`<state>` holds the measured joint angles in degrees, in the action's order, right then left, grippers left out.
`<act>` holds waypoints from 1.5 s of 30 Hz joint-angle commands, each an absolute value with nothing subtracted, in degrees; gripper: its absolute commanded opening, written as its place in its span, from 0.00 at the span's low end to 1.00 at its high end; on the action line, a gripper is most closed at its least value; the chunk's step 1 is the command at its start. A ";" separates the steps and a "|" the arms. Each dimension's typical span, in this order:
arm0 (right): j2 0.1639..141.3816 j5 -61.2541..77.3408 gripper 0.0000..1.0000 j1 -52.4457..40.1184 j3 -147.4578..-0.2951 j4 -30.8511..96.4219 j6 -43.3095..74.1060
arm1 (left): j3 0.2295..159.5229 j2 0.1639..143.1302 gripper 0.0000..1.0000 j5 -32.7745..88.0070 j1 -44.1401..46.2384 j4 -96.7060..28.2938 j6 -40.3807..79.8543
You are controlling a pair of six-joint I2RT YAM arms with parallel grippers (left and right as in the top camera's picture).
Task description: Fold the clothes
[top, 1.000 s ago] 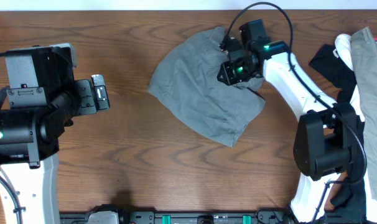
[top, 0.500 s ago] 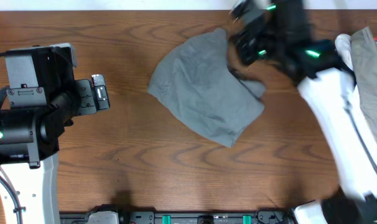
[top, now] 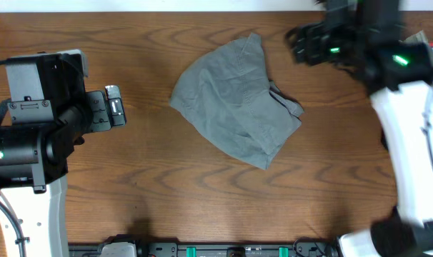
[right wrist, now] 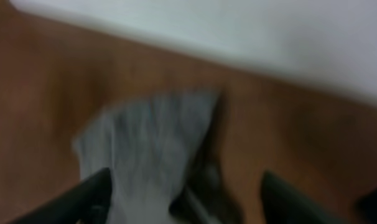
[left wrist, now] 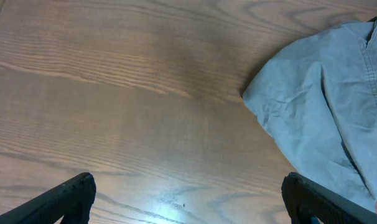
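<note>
Nearest, at 9 o'clock on the brown wooden worktop, the left arm's black two-finger tool points toward 3 o'clock, fingers spread wide with nothing between them. Around the middle lies the rumpled pair of grey-olive cotton shorts, well apart from it. Farther back, at 1 o'clock, the blurred right tool sits near the shorts without touching them, fingers parted and empty.

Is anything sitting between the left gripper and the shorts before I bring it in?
Nothing visible does. Only bare brown wooden table lies between the open left gripper and the nearest edge of the crumpled grey-olive cotton shorts.
</note>
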<state>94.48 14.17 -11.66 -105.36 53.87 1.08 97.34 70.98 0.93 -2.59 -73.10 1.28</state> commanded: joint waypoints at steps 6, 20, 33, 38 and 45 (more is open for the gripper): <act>115.24 17.67 0.70 -15.46 -104.14 59.66 10.26 | 97.76 70.61 0.98 0.86 -2.81 -74.19 1.37; 104.66 27.18 0.01 -16.64 -110.08 49.93 2.70 | 97.76 70.61 0.98 0.86 -2.81 -74.48 1.34; 92.58 13.39 0.01 -9.72 -114.21 41.28 1.34 | 97.76 70.61 0.98 0.84 -2.81 -74.11 1.34; 96.62 24.82 0.01 -14.57 -114.21 41.54 -3.20 | 97.76 70.32 0.98 0.82 -2.81 -73.63 1.50; 106.52 30.79 0.01 -30.22 -114.21 57.25 -19.40 | 97.76 68.69 0.98 0.82 -2.81 -73.08 1.56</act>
<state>103.37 23.64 -22.24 -114.32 51.57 -7.38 97.34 70.30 0.93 -2.59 -73.25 1.34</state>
